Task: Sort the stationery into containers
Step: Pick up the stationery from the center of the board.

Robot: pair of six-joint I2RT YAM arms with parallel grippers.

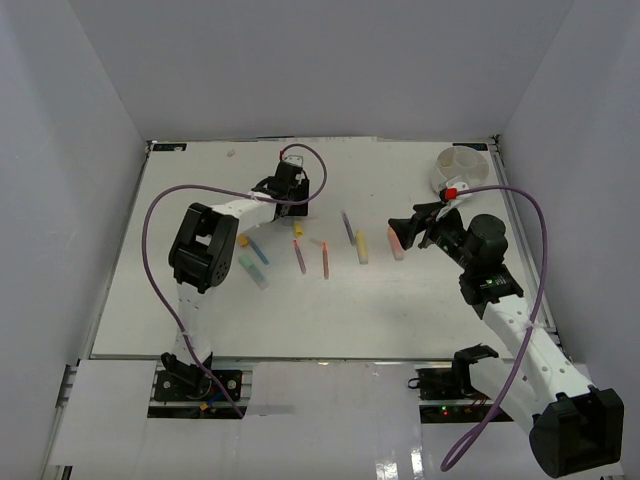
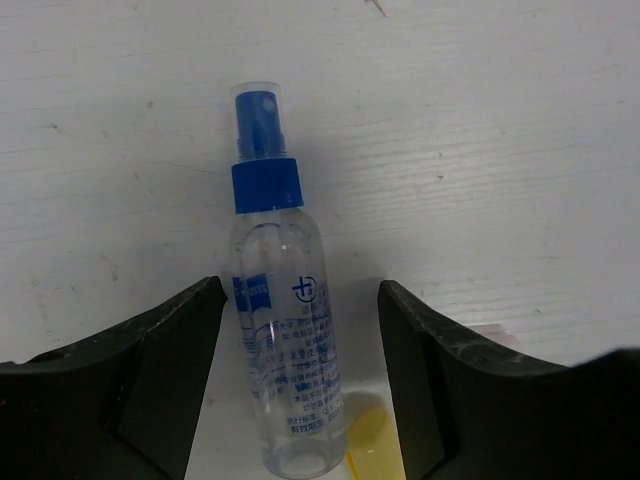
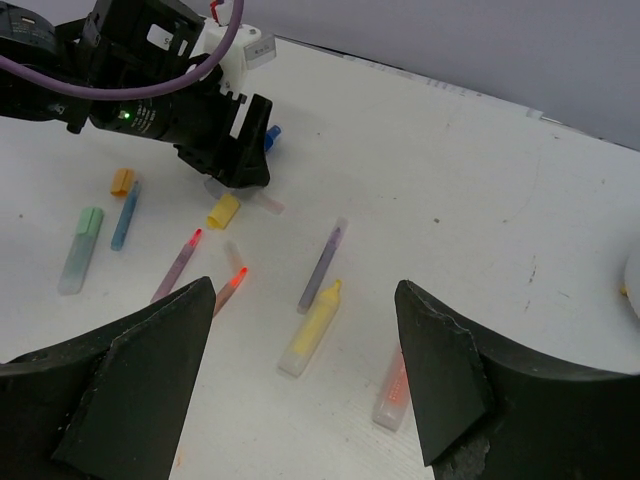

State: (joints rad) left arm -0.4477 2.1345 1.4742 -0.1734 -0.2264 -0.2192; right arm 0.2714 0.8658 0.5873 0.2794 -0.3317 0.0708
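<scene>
Green highlighter (image 1: 253, 271): far left of the scatter on the table (image 1: 180, 320), lying flat, untouched.
Blue pen (image 1: 258, 251): just beside the green one, an orange eraser (image 1: 242, 240) at its upper end.
Left gripper (image 2: 300, 375): low over the table's left-centre, jaws spread wide on either side of a spray bottle, neither finger touching it as far as the wrist view shows.
Spray bottle (image 2: 285, 340): clear, blue cap, lying flat between the left fingers, cap pointing away from the wrist; not lifted.
Yellow eraser (image 3: 223, 211): just beside the left gripper's fingers, near the bottle's base.
Middle group: pink pen (image 3: 177, 264), orange-tipped pen (image 3: 231, 288), purple pen (image 3: 320, 267), all flat and apart from one another.
Yellow highlighter (image 3: 310, 328): right of the purple pen, close but seemingly not touching.
Pink highlighter (image 3: 391, 392): nearest the right gripper, partly hidden by a finger.
Right gripper (image 3: 305, 385): hanging above the right-hand highlighters, jaws wide, holding nothing.
White tub (image 1: 462, 168): far right corner, divided inside, well apart from every loose item; contents too small to tell.
Step in hand: apparently left arm framing the bottle for a pick.
Next move: likely close squarely on the bottle's body, lift, carry rightward to the tub; round clear body may roll or slip if pinched off-centre.
</scene>
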